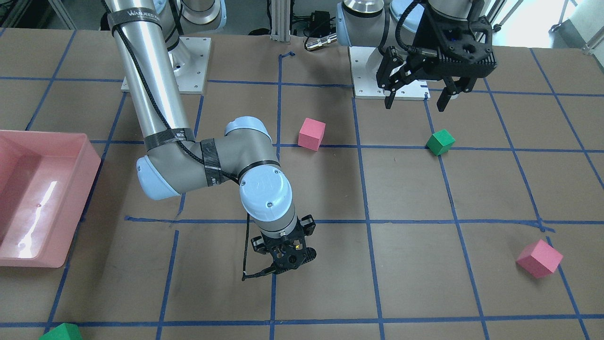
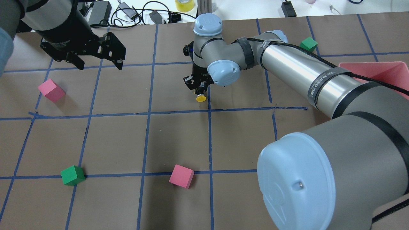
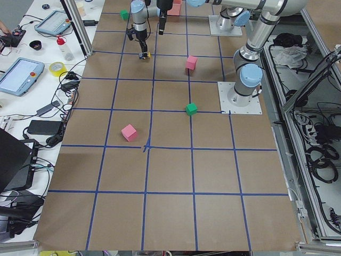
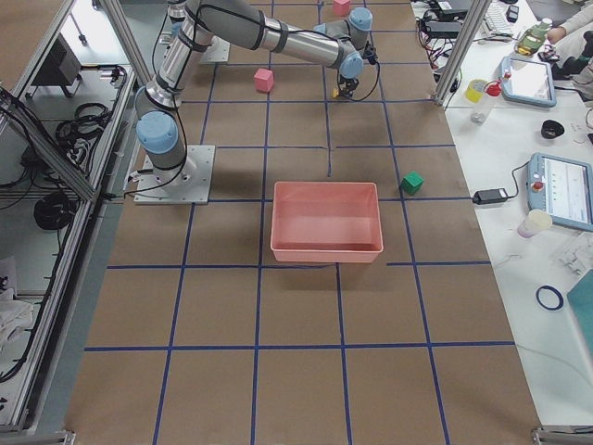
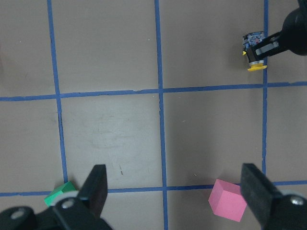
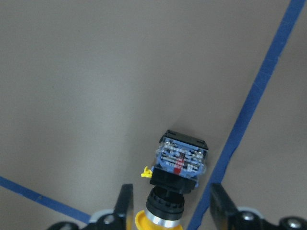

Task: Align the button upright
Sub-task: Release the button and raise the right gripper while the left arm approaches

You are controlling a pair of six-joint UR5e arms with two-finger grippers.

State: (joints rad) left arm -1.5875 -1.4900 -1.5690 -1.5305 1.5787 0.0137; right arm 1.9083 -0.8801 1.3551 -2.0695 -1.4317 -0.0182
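The button (image 6: 181, 160) lies on its side on the brown paper beside a blue tape line. Its silver-blue base block points away from the wrist and its yellow cap (image 2: 201, 98) points toward the robot. My right gripper (image 6: 170, 191) points down over it with a finger on each side of the black body, and a small gap shows on both sides. The button also shows small in the left wrist view (image 5: 253, 51). My left gripper (image 2: 100, 66) hovers open and empty above the table, well off to the left.
Pink cubes (image 2: 51, 90) (image 2: 181, 176) and green cubes (image 2: 73, 175) (image 2: 308, 43) are scattered over the table. A pink bin (image 2: 380, 72) stands at the right, behind my right arm. Cables lie beyond the far edge.
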